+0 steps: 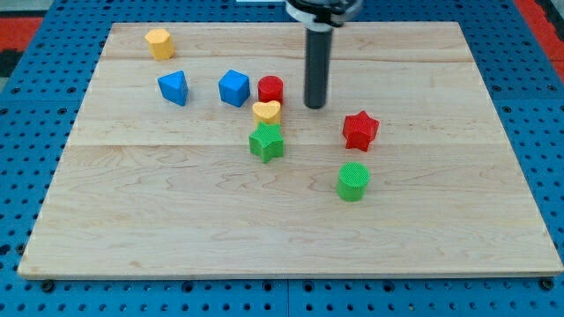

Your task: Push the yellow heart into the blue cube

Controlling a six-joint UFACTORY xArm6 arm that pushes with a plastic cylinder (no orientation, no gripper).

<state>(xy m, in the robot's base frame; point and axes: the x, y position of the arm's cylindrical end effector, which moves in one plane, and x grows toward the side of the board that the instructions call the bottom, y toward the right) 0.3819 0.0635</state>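
Yellow heart (267,112): light, rigid, slides easily; just right-below the blue cube (234,88), touching green star (266,143).
My tip (315,106): right of heart; push its right side.
Pincer: none fitted, only a rod.

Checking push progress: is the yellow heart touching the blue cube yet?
Apart. The camera view shows bare board between the yellow heart and the blue cube.
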